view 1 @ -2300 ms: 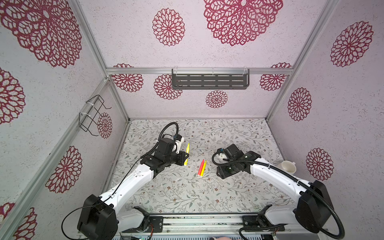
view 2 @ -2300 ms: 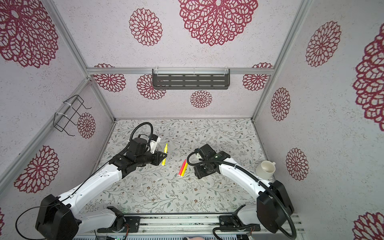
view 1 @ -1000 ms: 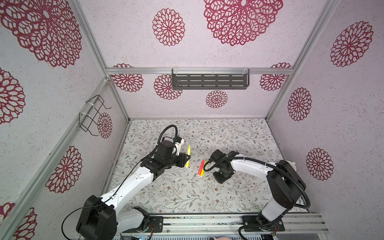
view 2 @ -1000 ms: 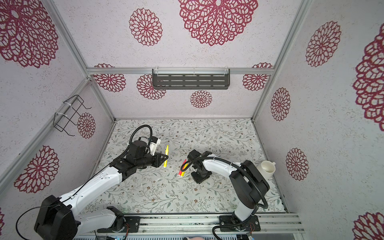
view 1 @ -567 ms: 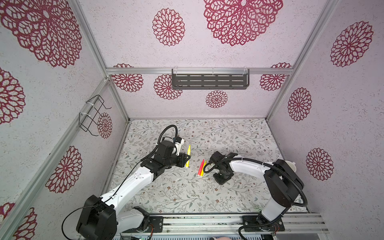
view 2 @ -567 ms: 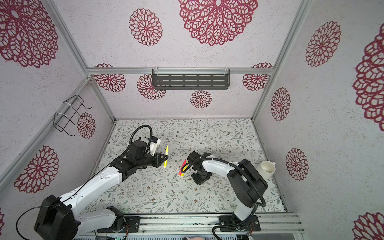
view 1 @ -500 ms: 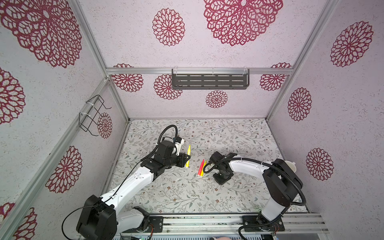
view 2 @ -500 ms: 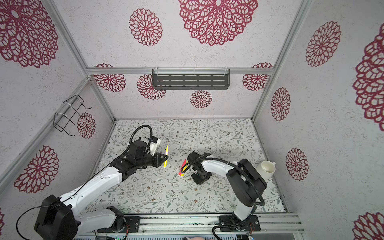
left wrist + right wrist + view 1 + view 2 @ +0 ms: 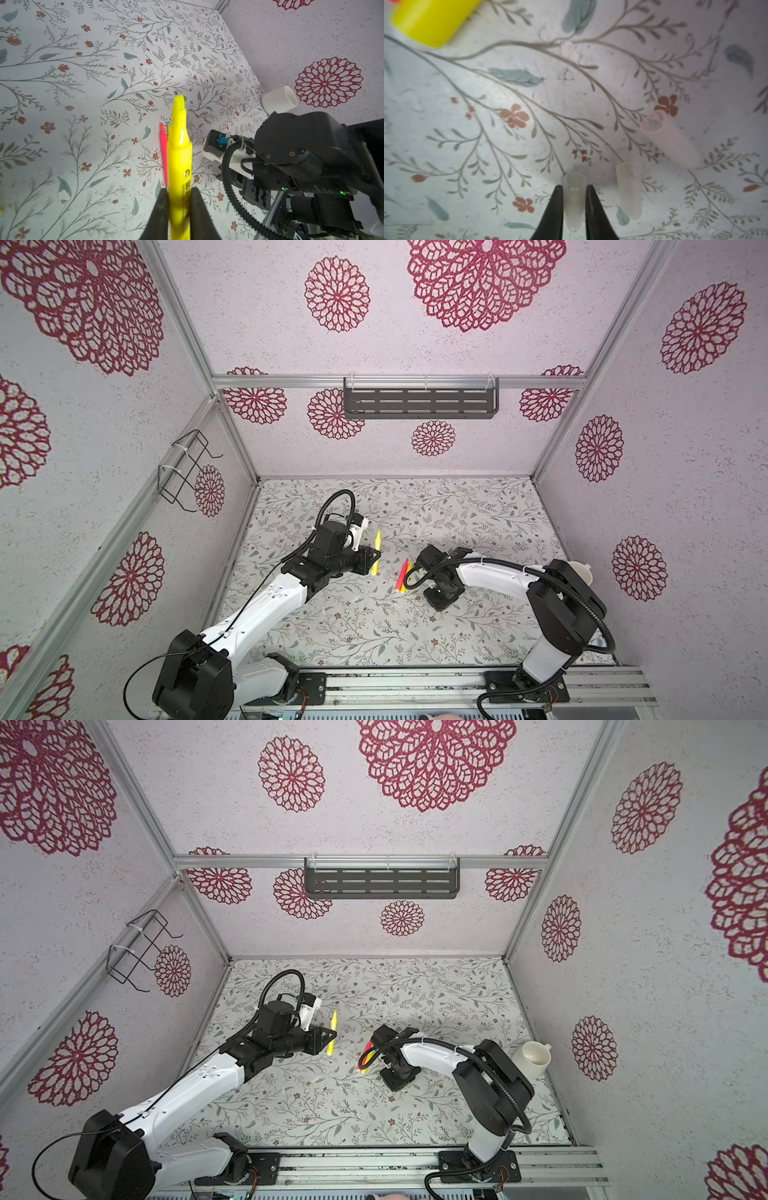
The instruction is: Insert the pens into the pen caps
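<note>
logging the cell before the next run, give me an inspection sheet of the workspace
surface: floral table, no spills seen
job's things: yellow pen; red pen and second yellow pen lying together; clear cap; loose cap and pinkish cap beside it
clutter: white cup by right wall
hands: left hand shut on yellow pen; right hand shut on clear cap
cables: black ribbed cable along right arm
surroundings: dark shelf, wire rack on walls
</note>
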### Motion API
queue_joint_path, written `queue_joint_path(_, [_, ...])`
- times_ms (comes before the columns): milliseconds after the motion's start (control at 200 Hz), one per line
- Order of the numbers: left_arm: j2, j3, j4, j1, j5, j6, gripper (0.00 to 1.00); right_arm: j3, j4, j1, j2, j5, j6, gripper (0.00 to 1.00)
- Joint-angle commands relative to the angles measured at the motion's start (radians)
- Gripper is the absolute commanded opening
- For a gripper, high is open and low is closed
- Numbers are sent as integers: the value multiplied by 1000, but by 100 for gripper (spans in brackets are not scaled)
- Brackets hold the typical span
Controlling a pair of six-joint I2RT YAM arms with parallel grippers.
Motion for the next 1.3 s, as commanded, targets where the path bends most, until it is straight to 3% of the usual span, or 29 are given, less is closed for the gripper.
queue_joint_path(0, [-29,17,16,3,0,13,0,72,4,-16,-89,-77,15,19])
queue_joint_path(230, [-60,3,33,4,0,13,0,69,112,-62,-210,-232,-22,18])
queue_joint_path(330, [-73,-7,47,4,9,14,0,60,164,-115,-264,-417,-33,18])
queue_joint_path(525, [-83,-13,72,5,18,18,0,-17,358,-130,-425,-617,-141,13])
queue_joint_path(590, [-79,-10,76,5,19,18,0,-60,447,-123,-491,-557,-186,9])
queue_joint_path(660, [-72,-6,78,5,22,18,0,-54,466,-121,-524,-387,-209,9])
queue_joint_path(851, [-73,9,53,6,27,15,0,117,111,-59,-405,-136,-394,13])
queue_joint_path(1006, [-80,-8,70,5,8,19,0,40,74,39,-423,-147,-541,13])
queue_joint_path(1161, [-67,-6,81,4,19,18,0,-1,-4,78,-438,-217,-797,0])
queue_joint_path(1291, [-63,5,80,5,31,17,0,-24,-20,110,-379,-123,-962,0])
